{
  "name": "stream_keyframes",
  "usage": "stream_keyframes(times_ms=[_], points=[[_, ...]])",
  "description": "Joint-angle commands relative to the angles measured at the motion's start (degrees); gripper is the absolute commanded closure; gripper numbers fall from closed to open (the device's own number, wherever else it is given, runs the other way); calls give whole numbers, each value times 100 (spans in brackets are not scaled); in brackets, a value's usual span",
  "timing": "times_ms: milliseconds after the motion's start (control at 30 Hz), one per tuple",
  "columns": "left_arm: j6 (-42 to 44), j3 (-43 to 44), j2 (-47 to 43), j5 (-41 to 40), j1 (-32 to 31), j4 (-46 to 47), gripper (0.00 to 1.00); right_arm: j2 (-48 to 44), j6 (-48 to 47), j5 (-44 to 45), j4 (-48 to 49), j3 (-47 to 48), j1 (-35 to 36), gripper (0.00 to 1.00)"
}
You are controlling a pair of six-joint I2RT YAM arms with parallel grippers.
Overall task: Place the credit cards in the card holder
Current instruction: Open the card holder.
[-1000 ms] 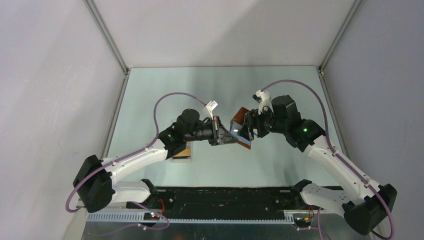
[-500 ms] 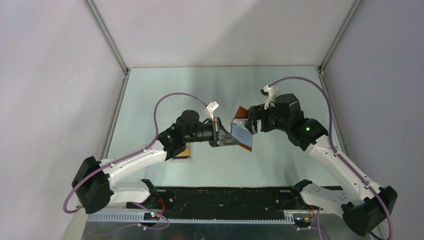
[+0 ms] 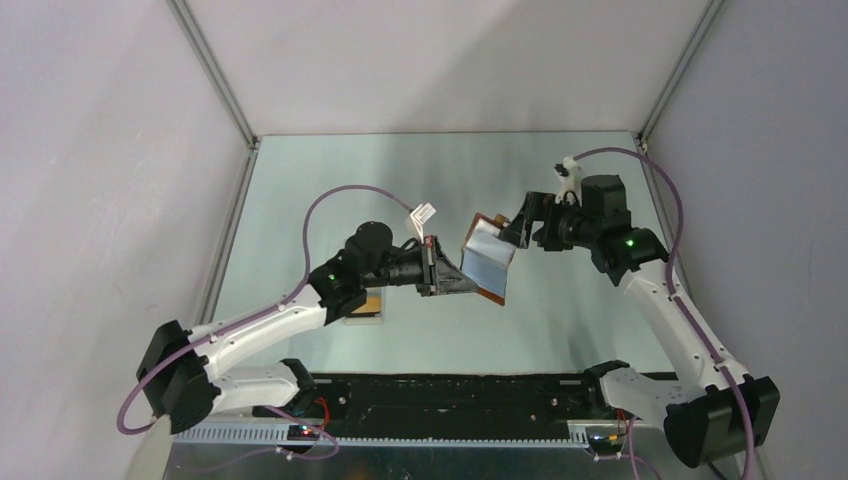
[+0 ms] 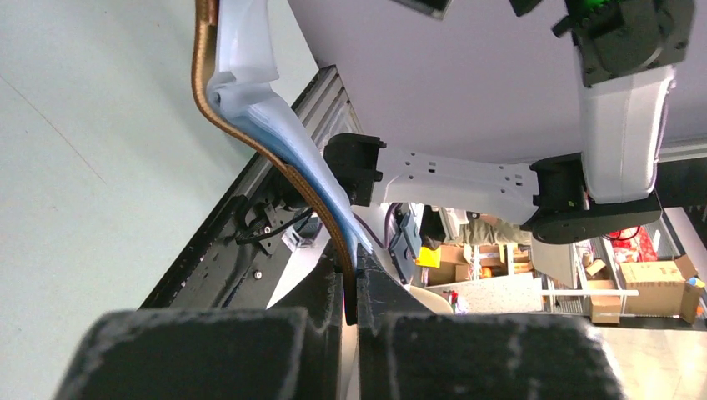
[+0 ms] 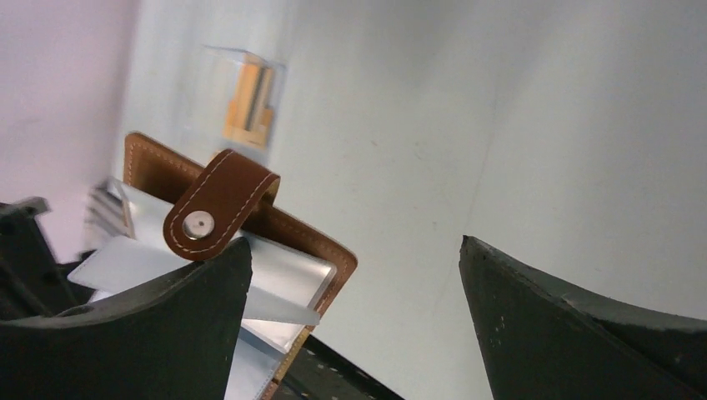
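The brown leather card holder [image 3: 488, 258] hangs open in mid-air above the table, its grey-blue inner pockets showing. My left gripper [image 3: 450, 276] is shut on its lower brown edge [image 4: 329, 218], pinched between the fingers. My right gripper [image 3: 520, 228] is open and empty, just right of the holder with one finger against its open upper flap. In the right wrist view the holder's snap tab [image 5: 218, 205] lies beside my left finger [image 5: 167, 325]. The orange credit cards [image 5: 248, 104] sit in a clear plastic box [image 3: 366, 303] on the table, partly hidden under my left arm.
The pale green table [image 3: 420, 180] is bounded by grey walls at the back and both sides. A black rail [image 3: 440, 395] with the arm bases runs along the near edge. Purple cables loop above both arms.
My right gripper has drawn back to the right, away from the card holder, and stands open. The holder's upper flap has fallen further open. My left gripper keeps its hold.
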Motion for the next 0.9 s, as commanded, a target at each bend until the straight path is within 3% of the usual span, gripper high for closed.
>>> stream_keyframes(times_ms=[0, 267, 433, 867], points=[[-32, 18, -244, 3, -52, 261, 100, -142, 939, -1738, 657, -316, -632, 3], [-304, 38, -163, -304, -34, 261, 100, -615, 2296, -3458, 2214, -1468, -1523, 1], [-407, 112, 3, -382, -12, 261, 100, -1014, 2152, -3838, 2135, -1600, -1897, 1], [-372, 294, 153, -325, 74, 261, 100, -1587, 1784, -4190, 2130, -1993, -1873, 1]])
